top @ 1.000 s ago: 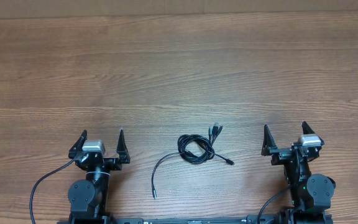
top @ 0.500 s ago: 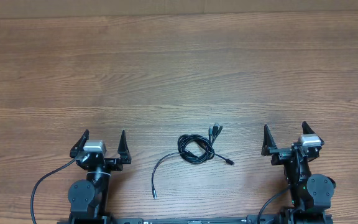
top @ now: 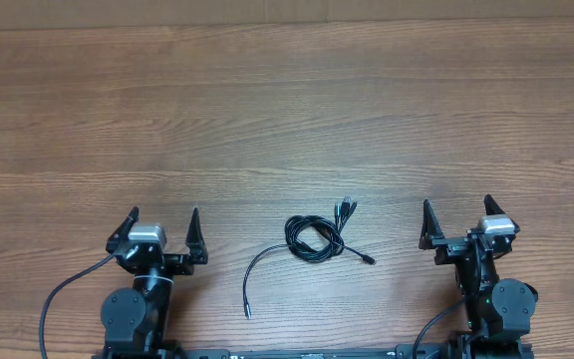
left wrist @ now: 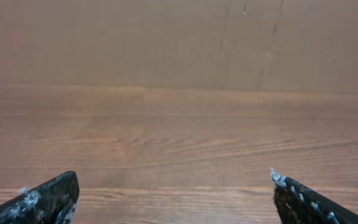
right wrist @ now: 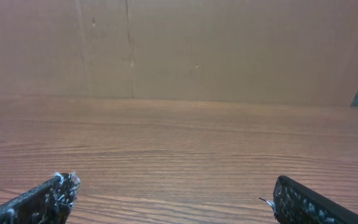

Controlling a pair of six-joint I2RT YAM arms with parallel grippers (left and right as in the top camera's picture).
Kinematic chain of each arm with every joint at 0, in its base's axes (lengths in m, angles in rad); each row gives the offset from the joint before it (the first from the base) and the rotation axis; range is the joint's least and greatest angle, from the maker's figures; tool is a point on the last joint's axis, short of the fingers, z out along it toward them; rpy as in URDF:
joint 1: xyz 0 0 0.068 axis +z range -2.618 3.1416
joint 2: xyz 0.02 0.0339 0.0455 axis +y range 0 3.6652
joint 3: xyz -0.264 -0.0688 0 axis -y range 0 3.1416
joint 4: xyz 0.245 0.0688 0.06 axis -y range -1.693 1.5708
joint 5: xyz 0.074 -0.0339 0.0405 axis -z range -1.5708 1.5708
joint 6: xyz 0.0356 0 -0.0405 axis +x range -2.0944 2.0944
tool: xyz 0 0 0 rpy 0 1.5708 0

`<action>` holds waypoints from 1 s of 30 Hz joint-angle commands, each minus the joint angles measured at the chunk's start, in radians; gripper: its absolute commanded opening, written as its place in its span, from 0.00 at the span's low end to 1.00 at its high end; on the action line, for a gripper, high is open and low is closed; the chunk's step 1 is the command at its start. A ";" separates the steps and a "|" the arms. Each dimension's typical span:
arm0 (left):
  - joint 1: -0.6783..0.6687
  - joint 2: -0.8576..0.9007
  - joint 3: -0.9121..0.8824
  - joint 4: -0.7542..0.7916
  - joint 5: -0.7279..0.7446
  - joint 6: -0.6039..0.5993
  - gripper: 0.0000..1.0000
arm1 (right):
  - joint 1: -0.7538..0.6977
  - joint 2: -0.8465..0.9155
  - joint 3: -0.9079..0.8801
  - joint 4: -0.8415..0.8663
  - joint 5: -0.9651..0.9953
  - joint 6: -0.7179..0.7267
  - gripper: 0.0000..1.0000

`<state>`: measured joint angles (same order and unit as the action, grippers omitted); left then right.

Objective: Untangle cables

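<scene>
Near the front edge of the table, about midway along it, from overhead: the cables, bunched into one small black coil of overlapping loops. Judged as the very start of the job, with no cord yet drawn free and all of the untangling left. Trails one loose strand out of the coil's left side, curving toward the table's front edge and ending in a small plug. Shows plug ends on the side away from that edge, and another to the right. Flanked along the same front edge by the left gripper and the right gripper, both spread wide, holding nothing, well apart from the coil.

From the left wrist: only bare table wood between the spread fingers; nothing gripped, no cables in sight.

From the right wrist: again bare table wood between parted fingers; nothing held, no cables in sight.
</scene>
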<state>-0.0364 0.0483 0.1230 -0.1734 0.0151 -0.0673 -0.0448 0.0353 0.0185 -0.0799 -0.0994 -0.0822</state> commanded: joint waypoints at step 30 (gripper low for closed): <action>-0.184 1.157 1.074 -0.681 0.350 0.425 1.00 | 0.005 -0.012 -0.011 0.003 0.005 0.003 1.00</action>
<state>-0.1471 1.1465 1.1343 -0.8330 0.3519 0.2554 -0.0448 0.0326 0.0185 -0.0807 -0.0994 -0.0822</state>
